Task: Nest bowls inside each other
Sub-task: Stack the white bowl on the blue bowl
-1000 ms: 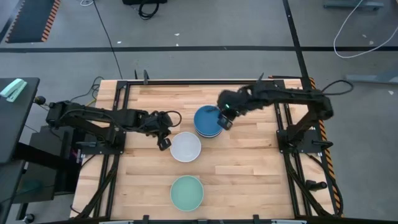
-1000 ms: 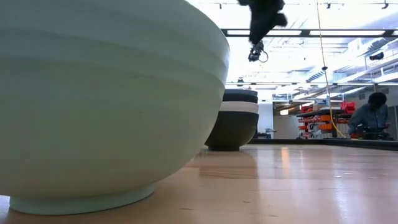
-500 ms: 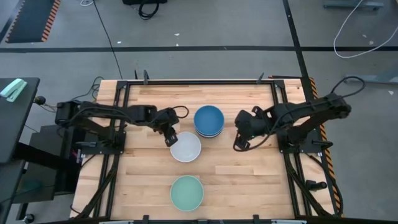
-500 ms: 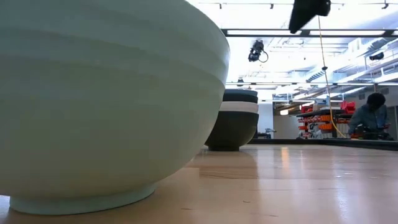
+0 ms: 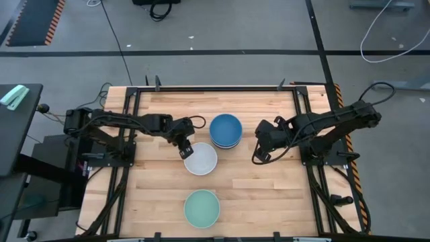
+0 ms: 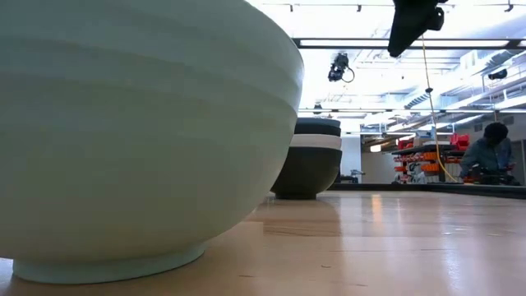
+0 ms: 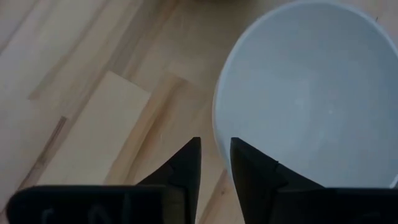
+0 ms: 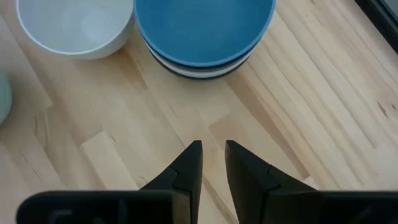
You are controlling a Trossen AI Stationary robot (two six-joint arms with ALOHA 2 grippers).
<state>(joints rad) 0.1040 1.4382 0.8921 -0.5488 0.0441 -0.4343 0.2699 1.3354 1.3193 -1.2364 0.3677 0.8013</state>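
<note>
A white bowl stands on its foot at the table's middle. My left gripper is at its far-left rim, open by a narrow gap, one finger outside the rim and one over the inside. A blue bowl sits nested on top of a stack whose white and black rims show below it. In the low view the stack shows black and white. A mint green bowl stands near the near edge. My right gripper hangs right of the stack, narrowly open and holding nothing. My left gripper comes down from above at the white bowl's far-left rim, with the rim passing between its fingertips. Whether either finger touches the rim, I cannot tell. The bowl rests on the table.
Bare wood lies right of the stack and around the mint bowl, which fills the low view's foreground. Dark metal rails frame the table's left and right sides. A person sits far behind the table.
My right gripper has drawn away from the blue bowl's right rim toward the table's right and near side; the blue bowl stays on the stack. My left gripper has moved a little toward the right, up to the white bowl's rim. No bowl has shifted.
</note>
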